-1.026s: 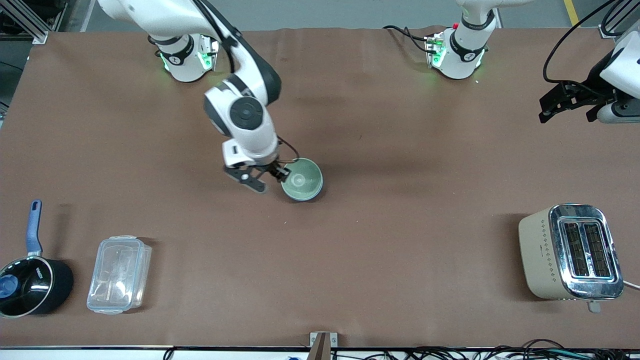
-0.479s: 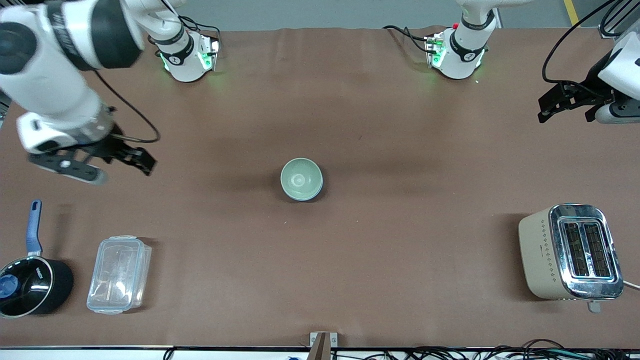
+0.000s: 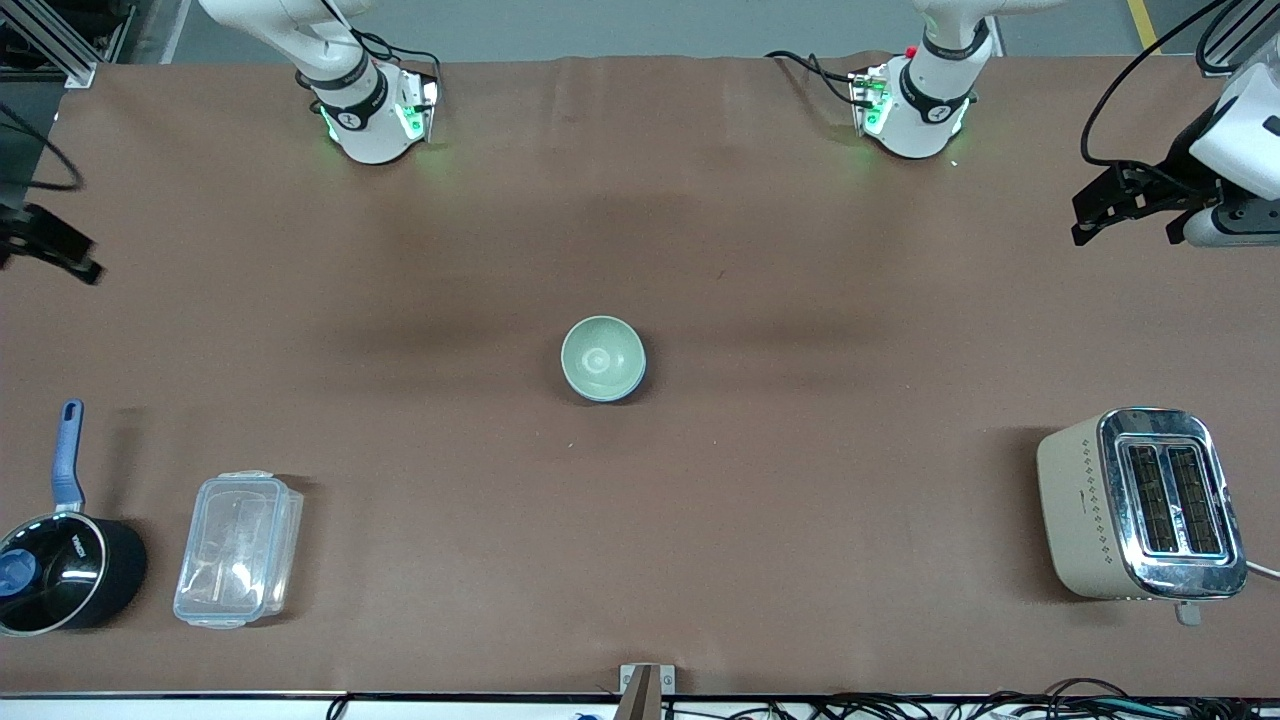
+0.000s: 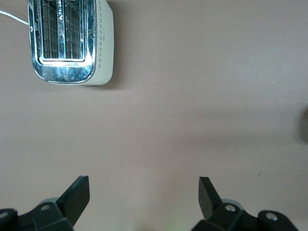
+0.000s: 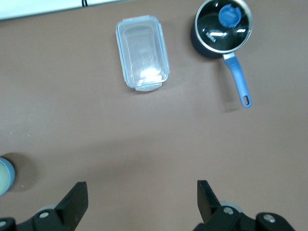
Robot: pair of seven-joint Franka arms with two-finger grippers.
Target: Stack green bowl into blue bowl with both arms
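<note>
The green bowl (image 3: 601, 357) sits nested in the blue bowl (image 3: 635, 383) at the middle of the table; only a thin blue edge shows under it. The stack's edge also shows in the right wrist view (image 5: 4, 176). My right gripper (image 3: 42, 246) is open and empty, up over the right arm's end of the table, its fingers wide apart in its wrist view (image 5: 142, 198). My left gripper (image 3: 1118, 206) is open and empty over the left arm's end of the table, also seen in its wrist view (image 4: 144, 196). Neither gripper is near the bowls.
A cream toaster (image 3: 1140, 505) stands toward the left arm's end, also in the left wrist view (image 4: 70, 41). A black saucepan with a blue handle (image 3: 60, 565) and a clear plastic box (image 3: 238, 548) lie toward the right arm's end.
My right gripper has let go at the green bowl's rim and swung away to the right arm's end of the table. The bowls have stayed put. The left arm has hardly moved.
</note>
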